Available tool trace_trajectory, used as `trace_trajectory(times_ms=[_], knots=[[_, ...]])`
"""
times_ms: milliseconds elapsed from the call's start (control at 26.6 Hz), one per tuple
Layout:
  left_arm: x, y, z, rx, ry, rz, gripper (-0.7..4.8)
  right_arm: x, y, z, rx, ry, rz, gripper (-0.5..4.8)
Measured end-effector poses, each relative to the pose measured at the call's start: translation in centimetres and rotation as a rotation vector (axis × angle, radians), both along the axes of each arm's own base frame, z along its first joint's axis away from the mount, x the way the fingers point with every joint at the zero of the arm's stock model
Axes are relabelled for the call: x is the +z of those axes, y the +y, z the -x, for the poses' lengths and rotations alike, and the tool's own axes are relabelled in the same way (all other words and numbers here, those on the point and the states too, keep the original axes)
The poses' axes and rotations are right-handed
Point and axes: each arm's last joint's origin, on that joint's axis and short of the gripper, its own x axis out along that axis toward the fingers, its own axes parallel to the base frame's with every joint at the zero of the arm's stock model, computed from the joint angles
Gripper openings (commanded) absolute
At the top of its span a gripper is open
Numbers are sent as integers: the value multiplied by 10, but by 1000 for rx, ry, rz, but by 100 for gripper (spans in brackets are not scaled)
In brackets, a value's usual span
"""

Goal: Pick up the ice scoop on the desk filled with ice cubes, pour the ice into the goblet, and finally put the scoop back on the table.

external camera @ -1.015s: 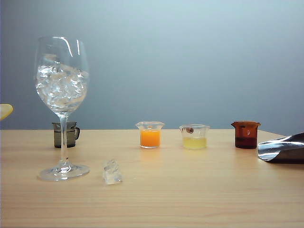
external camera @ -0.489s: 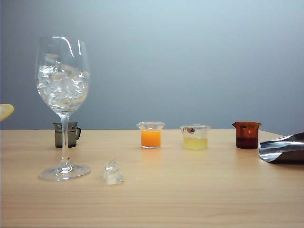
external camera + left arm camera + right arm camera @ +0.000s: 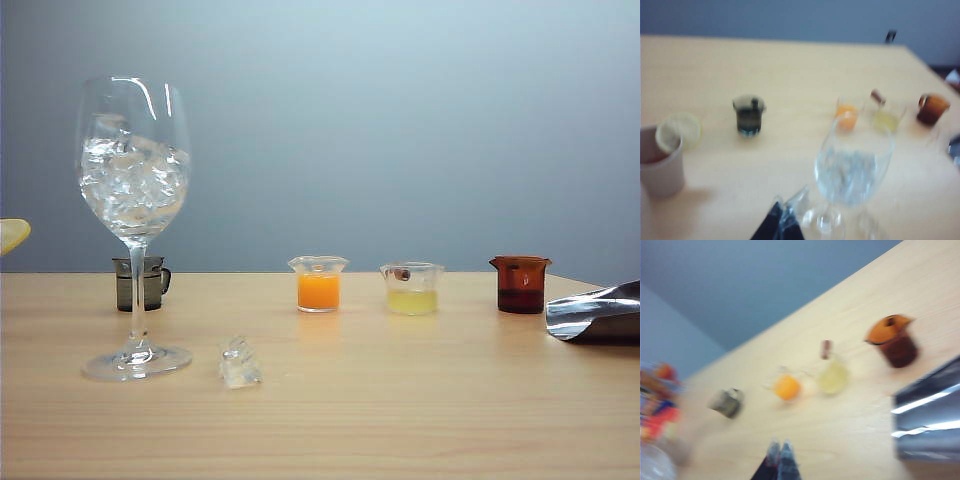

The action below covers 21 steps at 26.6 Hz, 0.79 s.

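the goblet (image 3: 134,200) holds ice (image 3: 132,185); the scoop (image 3: 596,315) lies at the desk's (image 3: 400,400) 3 o'clock edge. right gripper (image 3: 780,452) pressed together, empty; left gripper (image 3: 782,220) also closed, empty.

Both wrist views are blurred, the ice scoop (image 3: 598,315) is cut off by the exterior view's right edge, and both hands' tips show, each pair pressed together.
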Motion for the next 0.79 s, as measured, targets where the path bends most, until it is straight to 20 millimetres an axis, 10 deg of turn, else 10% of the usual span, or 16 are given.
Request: trace_trajectory(times_ms=[301,790], knots=[[-47,-8,-17,7,-106,52,-6,-13,18,30,-15,-143,420,-9],[-122,-20,-38,-13,-24,44,-6,-71,31,23,61,-63,485,-9]])
